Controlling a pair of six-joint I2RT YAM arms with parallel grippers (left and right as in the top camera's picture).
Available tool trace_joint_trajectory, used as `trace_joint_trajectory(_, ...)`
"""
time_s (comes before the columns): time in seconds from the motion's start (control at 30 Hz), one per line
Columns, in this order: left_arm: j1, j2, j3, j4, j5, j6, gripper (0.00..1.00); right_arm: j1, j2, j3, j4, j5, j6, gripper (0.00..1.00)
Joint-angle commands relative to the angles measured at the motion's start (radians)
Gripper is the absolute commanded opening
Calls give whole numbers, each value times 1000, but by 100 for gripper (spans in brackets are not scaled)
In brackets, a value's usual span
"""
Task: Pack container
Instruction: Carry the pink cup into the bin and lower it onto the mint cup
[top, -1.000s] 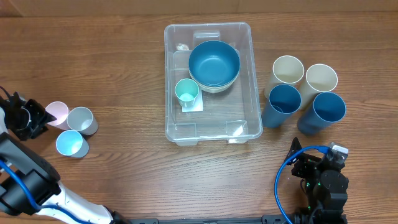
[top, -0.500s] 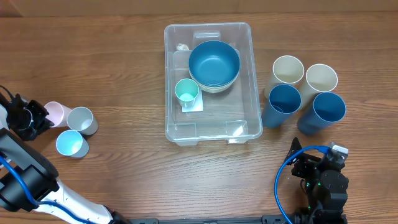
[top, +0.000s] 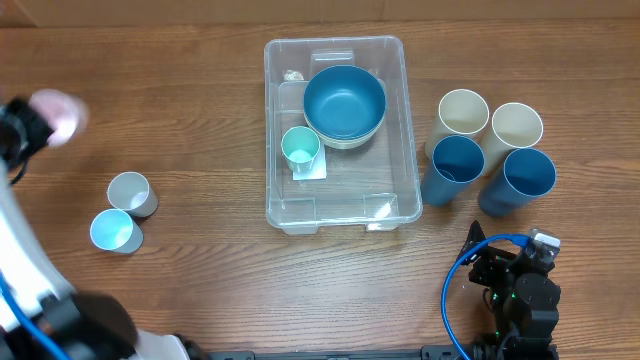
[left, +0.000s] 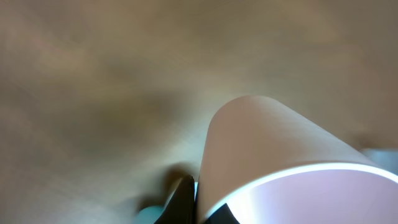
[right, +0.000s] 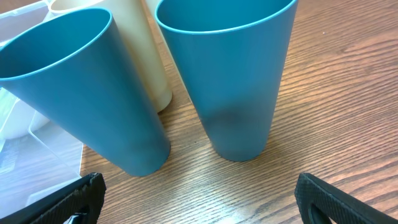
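The left gripper (top: 24, 128) has clamped shut on the small pink cup (top: 56, 112) and taken it off the table. A second ago that cup stood at the left end of the cluster of small cups, touching the grey cup (top: 128, 192), with the jaws open around it. Half a second ago the jaws had closed on it where it stood. Now, in the overhead view, the cup is smeared by motion near the left edge of the table, well apart from the grey cup and the light blue cup (top: 113, 231), both of which stay put. The left wrist view shows the cup's pink wall and pale rim filling the lower right of the frame, with a dark finger (left: 184, 200) pressed against its side and the wood blurred behind.

The container (top: 345, 185) sits in the middle of the table, unmoved. It holds a blue bowl (top: 344, 100) nested on a paler one, and a small teal cup (top: 300, 147) standing on its white label.

The pick looks to have succeeded, so the likely next step is carrying the pink cup across to the container. The right gripper (right: 199, 208) waits with its jaws spread wide, empty, in front of the tall blue tumblers (right: 230, 74) and cream tumblers (top: 463, 113).
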Motion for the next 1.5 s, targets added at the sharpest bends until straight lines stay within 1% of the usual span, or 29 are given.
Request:
trace_joint_trajectory(0.0, -250, -110, 37, -14, 17, 34, 4, -3, -10, -16, -5, 6, 6, 100)
trace_joint_trajectory(0.13, -524, -80, 36, -35, 18, 34, 4, -3, -10, -16, -5, 6, 6, 100)
trace_joint_trajectory(0.27, -745, 22, 36, -10, 3, 34, 4, -3, -10, -16, -5, 6, 6, 100)
trace_joint_trajectory(0.4, -864, 151, 36, 14, -61, 30, 4, -3, -10, -16, -5, 6, 6, 100)
trace_joint_trajectory(0.57, -911, 291, 36, 55, -58, 12, 4, -3, -10, -16, -5, 6, 6, 100)
trace_joint_trajectory(0.7, -912, 344, 36, 55, -59, -2, 4, -3, -10, -16, -5, 6, 6, 100)
trace_joint_trajectory(1.07, -912, 327, 65, 19, -58, -7, 4, -3, -10, -16, -5, 6, 6, 100)
trace_joint_trajectory(1.27, -916, 315, 122, -70, -58, -7, 4, -3, -10, -16, -5, 6, 6, 100)
trace_joint_trajectory(1.47, -945, 316, 128, -146, -58, 0, 4, -3, -10, -16, -5, 6, 6, 100)
